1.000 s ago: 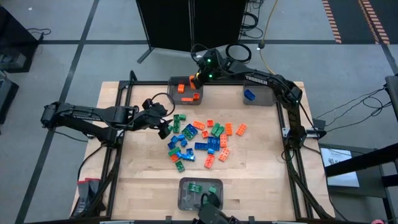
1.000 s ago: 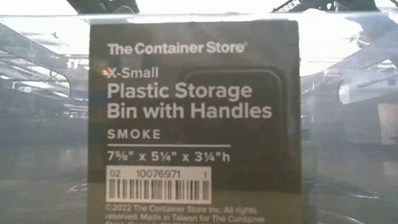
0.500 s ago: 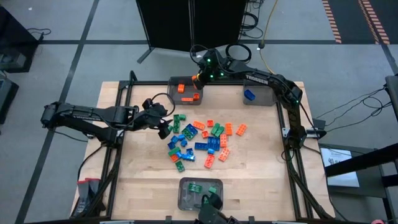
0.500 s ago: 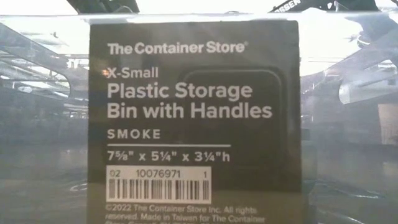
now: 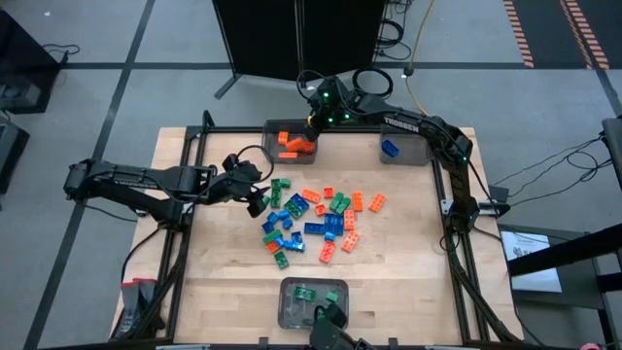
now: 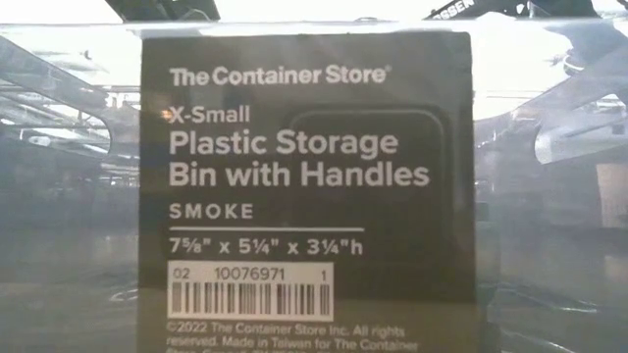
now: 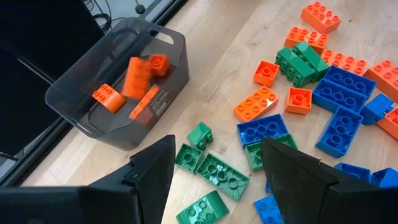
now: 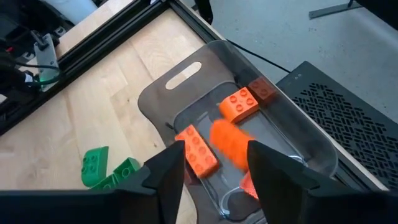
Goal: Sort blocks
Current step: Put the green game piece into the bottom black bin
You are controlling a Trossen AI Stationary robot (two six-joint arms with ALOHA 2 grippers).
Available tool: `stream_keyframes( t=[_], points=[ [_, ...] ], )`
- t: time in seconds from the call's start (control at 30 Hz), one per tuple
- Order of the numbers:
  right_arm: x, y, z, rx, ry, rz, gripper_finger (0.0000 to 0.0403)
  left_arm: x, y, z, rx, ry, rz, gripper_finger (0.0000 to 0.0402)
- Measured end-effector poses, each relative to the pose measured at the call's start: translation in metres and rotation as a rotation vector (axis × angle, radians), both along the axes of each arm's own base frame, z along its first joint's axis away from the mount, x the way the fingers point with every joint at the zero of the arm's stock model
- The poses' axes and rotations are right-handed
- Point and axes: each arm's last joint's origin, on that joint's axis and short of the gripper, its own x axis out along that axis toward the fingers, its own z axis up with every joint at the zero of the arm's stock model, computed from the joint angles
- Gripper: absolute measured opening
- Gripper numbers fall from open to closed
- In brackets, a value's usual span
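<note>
My right end effector [image 8: 211,163] hangs parted and empty over the bin [image 8: 298,134]; an orange block [image 8: 231,142] tumbles in.

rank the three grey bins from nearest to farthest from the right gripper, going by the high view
1. Bin with orange blocks, far edge left of centre: the right gripper hangs right over it.
2. Bin with the blue block, far edge toward the right.
3. Bin with green blocks, near edge at centre, clearly farthest.
</note>
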Motion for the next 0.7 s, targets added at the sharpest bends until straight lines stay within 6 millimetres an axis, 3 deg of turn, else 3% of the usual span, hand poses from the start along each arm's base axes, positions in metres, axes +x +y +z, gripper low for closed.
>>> stream_keyframes(
  t=[0.13, 0.23, 0.43, 0.6, 0.7],
  points=[
    [0.000, 0.001, 0.001, 0.017, -0.011, 0.014, 0.0174, 0.000, 0.000, 0.000, 0.000, 0.000, 0.000, 0.0240],
    [-0.004, 0.009, 0.015, 0.045, -0.053, 0.117, 0.0167, 0.000, 0.000, 0.000, -0.001, -0.001, 0.001, 0.0240],
    [-0.026, 0.052, 0.064, -0.067, 0.125, 0.294, 0.0160, 0.003, 0.001, -0.004, -0.040, 0.005, -0.001, 0.0240],
    [-0.062, 0.081, 0.115, -0.200, 0.300, 0.290, 0.0160, 0.011, 0.016, -0.025, -0.158, 0.010, 0.190, 0.0240],
    [-0.086, 0.096, 0.141, -0.263, 0.325, 0.280, 0.0160, 0.020, 0.024, -0.041, -0.203, 0.080, 0.202, 0.0240]
  ],
)
